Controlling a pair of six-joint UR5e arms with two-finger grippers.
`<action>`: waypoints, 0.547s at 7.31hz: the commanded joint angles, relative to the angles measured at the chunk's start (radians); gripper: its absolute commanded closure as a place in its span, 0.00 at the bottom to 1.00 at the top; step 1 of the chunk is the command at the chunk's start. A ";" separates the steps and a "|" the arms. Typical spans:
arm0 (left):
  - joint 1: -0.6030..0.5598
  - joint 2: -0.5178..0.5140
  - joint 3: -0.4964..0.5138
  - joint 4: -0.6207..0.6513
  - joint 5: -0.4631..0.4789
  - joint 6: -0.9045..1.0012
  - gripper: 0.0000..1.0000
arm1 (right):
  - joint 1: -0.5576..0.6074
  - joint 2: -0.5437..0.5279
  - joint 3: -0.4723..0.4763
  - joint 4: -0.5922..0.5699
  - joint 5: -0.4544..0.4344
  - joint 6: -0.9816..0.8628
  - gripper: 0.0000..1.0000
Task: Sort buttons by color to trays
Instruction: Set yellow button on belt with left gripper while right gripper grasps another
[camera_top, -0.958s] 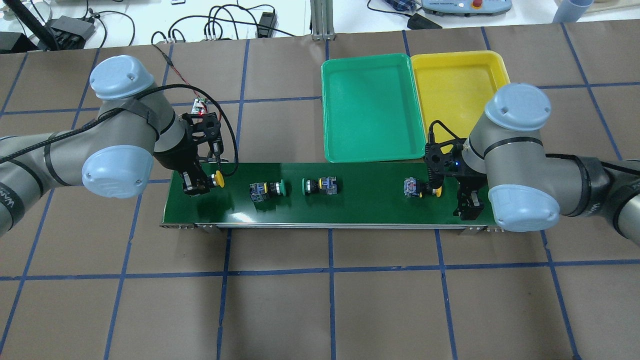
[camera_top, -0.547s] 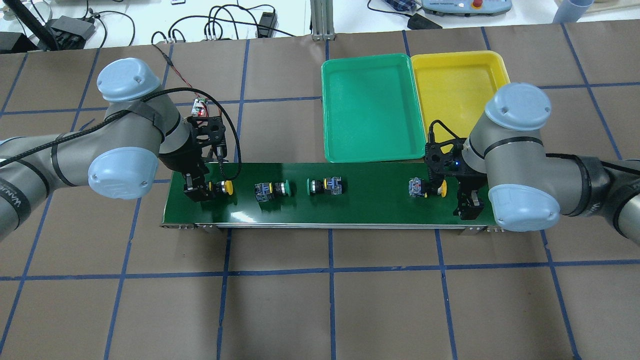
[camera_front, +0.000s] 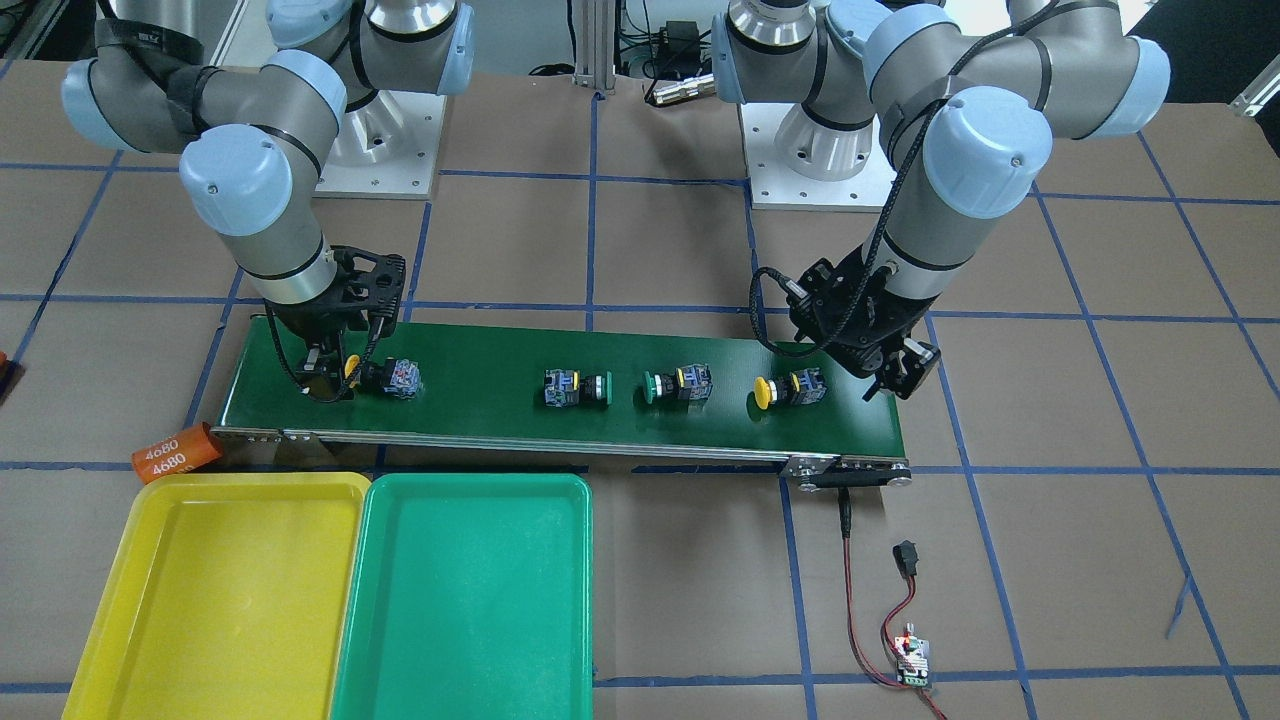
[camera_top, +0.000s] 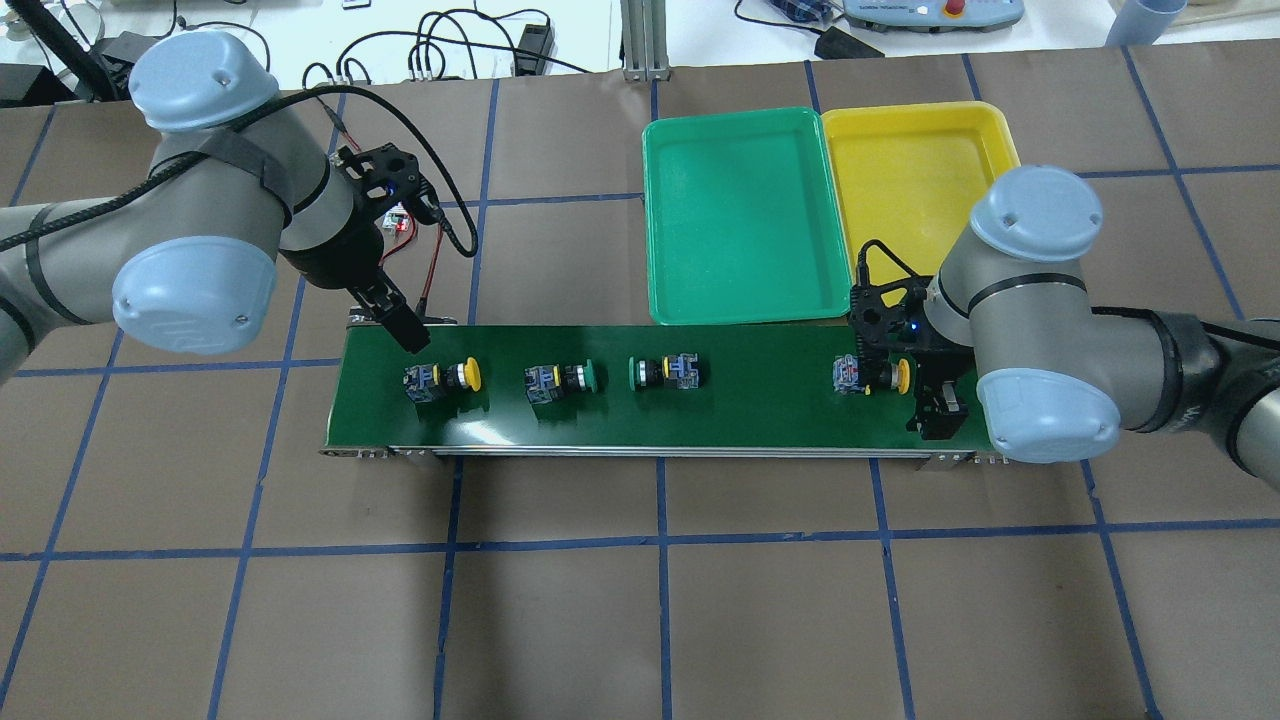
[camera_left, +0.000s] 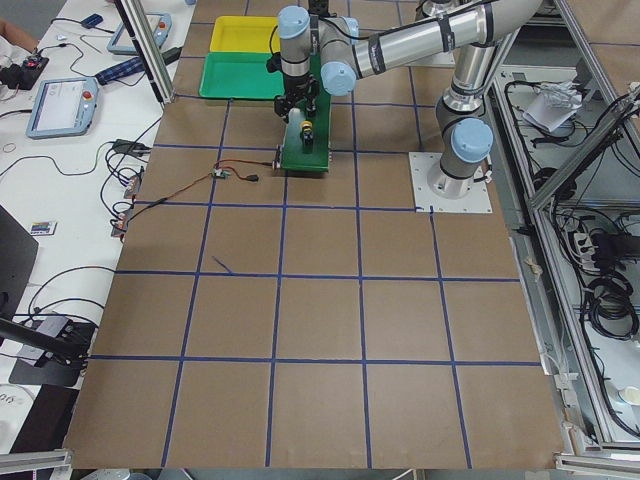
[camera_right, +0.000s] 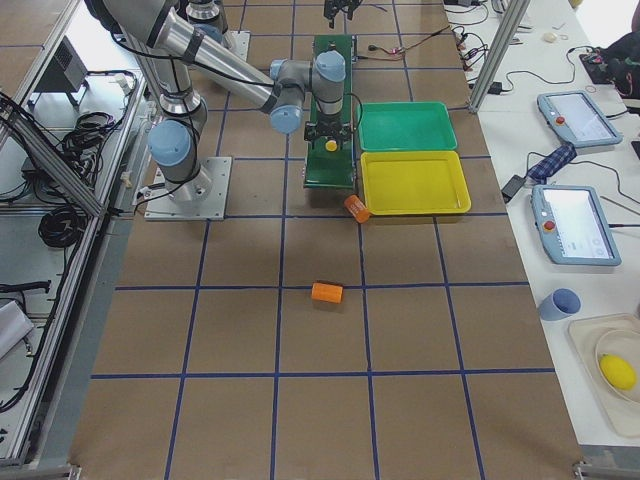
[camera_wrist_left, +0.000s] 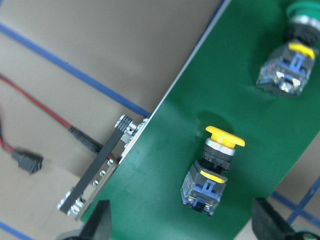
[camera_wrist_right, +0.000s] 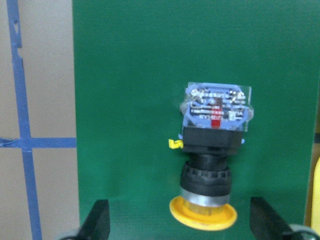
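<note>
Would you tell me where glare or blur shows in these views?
Overhead: white glare patch on the belt near its front edge. Right wrist: the yellow button is soft, its label unreadable. Left wrist: the green button at the top corner is blurred.

Buttons (camera_top: 560, 379) in row on belt (camera_top: 760, 405), trays (camera_top: 740, 220) side by side behind

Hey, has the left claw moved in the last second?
Yes. The left claw rose up from the conveyor belt, leaving the yellow button lying there.
</note>
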 joint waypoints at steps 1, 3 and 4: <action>-0.008 0.043 0.018 -0.073 -0.015 -0.316 0.00 | 0.000 0.000 0.000 0.000 0.000 0.000 0.05; -0.046 0.055 0.029 -0.098 -0.012 -0.481 0.00 | 0.000 0.002 0.000 0.002 -0.003 -0.009 0.37; -0.055 0.057 0.065 -0.142 -0.012 -0.504 0.00 | 0.000 0.002 0.000 0.000 -0.005 -0.008 0.56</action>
